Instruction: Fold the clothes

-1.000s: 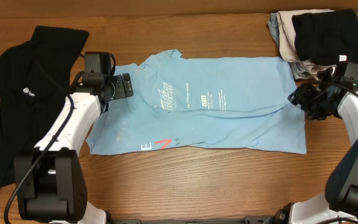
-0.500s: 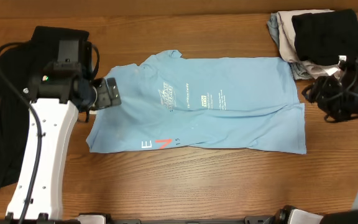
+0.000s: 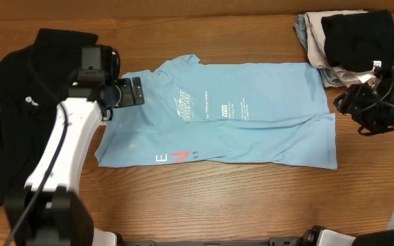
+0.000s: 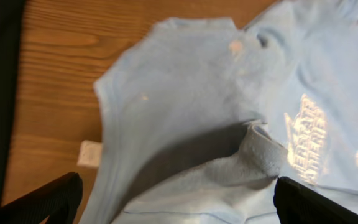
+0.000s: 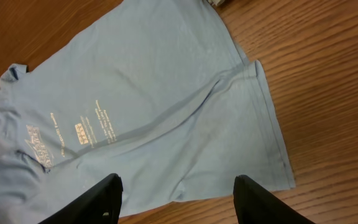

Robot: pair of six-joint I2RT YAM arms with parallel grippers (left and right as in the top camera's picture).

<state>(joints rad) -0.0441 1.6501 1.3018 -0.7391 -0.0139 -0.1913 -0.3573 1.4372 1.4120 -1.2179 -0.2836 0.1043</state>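
The T-shirt (image 3: 238,130) is lying unmoved (next fold pending). The left gripper (image 3: 137,92), spread, is returning above its sleeve; the right gripper (image 3: 344,106) is hovering spread.

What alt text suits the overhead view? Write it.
A light blue T-shirt lies partly folded on a table, an open left gripper over its left edge, the right gripper beside its right edge. Black garment at left, piled clothes top right.

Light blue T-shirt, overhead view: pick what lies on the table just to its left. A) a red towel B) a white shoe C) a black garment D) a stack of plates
C: a black garment with a small white logo lies spread out left of the light blue T-shirt.
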